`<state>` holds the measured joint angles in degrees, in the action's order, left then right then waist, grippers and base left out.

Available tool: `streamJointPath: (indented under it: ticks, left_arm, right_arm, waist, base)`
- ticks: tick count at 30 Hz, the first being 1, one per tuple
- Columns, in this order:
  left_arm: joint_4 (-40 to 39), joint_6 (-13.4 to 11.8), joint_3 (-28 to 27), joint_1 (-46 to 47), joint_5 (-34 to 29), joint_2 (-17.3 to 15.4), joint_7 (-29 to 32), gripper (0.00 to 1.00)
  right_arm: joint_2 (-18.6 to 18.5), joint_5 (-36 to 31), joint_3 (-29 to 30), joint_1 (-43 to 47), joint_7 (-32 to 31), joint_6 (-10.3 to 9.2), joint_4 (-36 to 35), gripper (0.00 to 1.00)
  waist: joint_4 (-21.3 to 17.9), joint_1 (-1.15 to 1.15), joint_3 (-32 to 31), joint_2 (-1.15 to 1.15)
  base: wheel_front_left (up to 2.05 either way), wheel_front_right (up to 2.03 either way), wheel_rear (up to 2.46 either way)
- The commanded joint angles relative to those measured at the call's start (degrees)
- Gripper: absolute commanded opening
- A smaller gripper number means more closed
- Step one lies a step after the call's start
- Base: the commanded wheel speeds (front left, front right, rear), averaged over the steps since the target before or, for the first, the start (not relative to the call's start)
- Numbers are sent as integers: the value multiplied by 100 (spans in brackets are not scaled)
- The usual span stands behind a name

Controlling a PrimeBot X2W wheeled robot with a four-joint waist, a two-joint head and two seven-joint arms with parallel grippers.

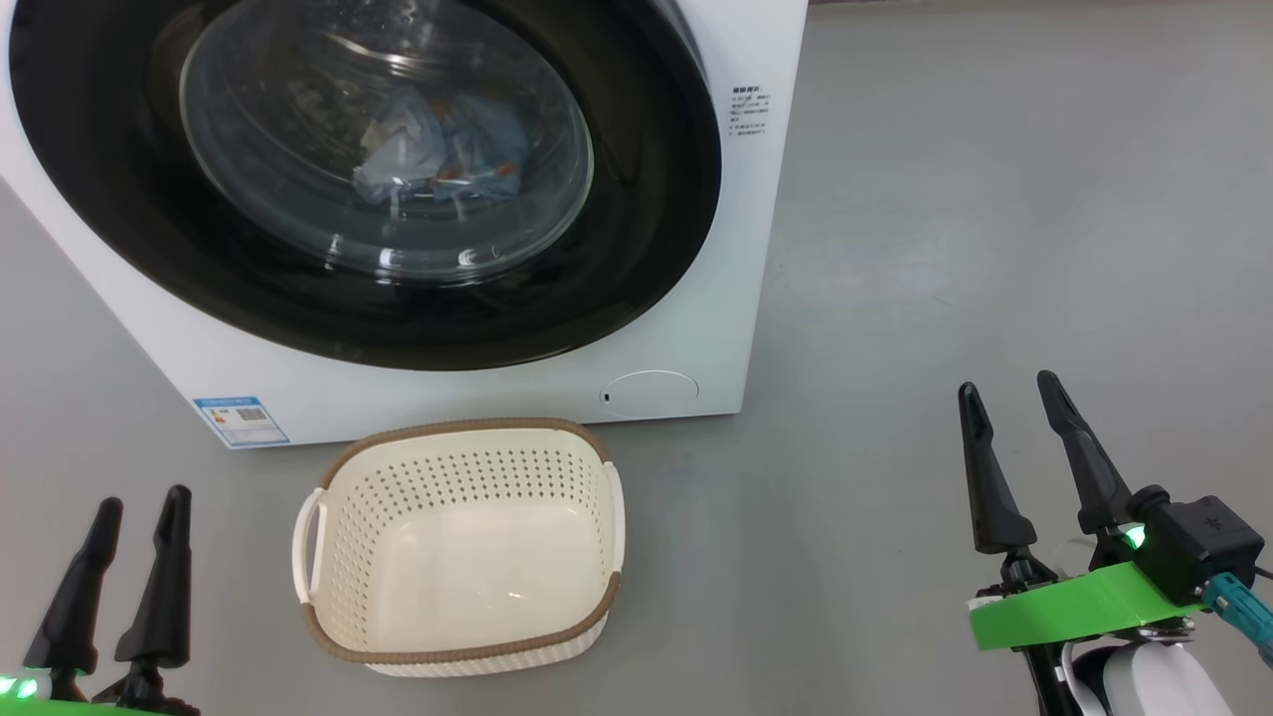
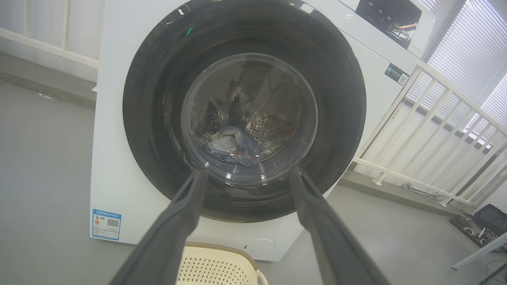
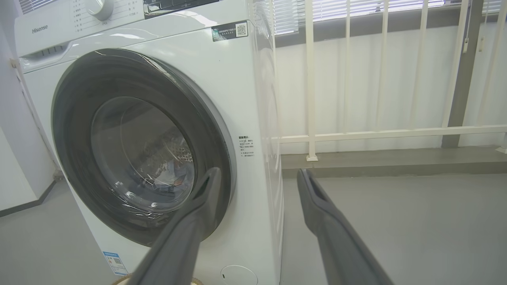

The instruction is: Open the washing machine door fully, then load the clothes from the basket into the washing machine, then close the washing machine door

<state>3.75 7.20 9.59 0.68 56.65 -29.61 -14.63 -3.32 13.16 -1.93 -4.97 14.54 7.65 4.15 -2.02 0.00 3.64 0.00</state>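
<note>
The white washing machine (image 1: 736,249) stands at the back with its black-rimmed door (image 1: 129,239) shut flat against the front. Through the glass bowl I see the light blue clothes (image 1: 438,149) lying inside the drum; they show in the left wrist view as the clothes (image 2: 233,146) too. The cream basket (image 1: 462,552) with a brown rim sits on the floor in front of the machine, with nothing in it. My left gripper (image 1: 139,502) is open at the lower left, left of the basket. My right gripper (image 1: 1009,383) is open at the lower right, well away from the machine.
Grey floor (image 1: 995,199) stretches to the right of the machine. A white railing (image 3: 380,132) runs along the wall to the machine's right. A blue label (image 1: 241,420) and a round flap (image 1: 648,390) sit low on the machine's front.
</note>
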Motion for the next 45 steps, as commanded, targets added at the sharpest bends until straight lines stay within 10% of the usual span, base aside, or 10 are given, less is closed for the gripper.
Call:
streamJointPath:
  ticks: [1,12,13,45]
  left_arm:
    - [-100,29,-217,155,28,-239,-37,100]
    - [-94,29,-211,168,45,-247,-37,100]
    - [17,-2,18,0,29,1,0,0]
    - [379,-8,-91,85,904,758,355,0]
  right_arm:
    - [13,-29,-142,-17,46,-16,-137,100]
    - [31,-20,-146,1,46,-16,-139,100]
    - [25,2,0,1,-1,0,19,0]
    - [-23,1828,50,76,-373,-4,454,0]
  waist:
    - [-1,0,9,0]
    - [2,0,8,0]
    - [2,0,9,0]
    - [45,0,-67,0]
  base:
    - [0,0,0]
    - [0,0,0]
    - [0,0,0]
    - [0,0,0]
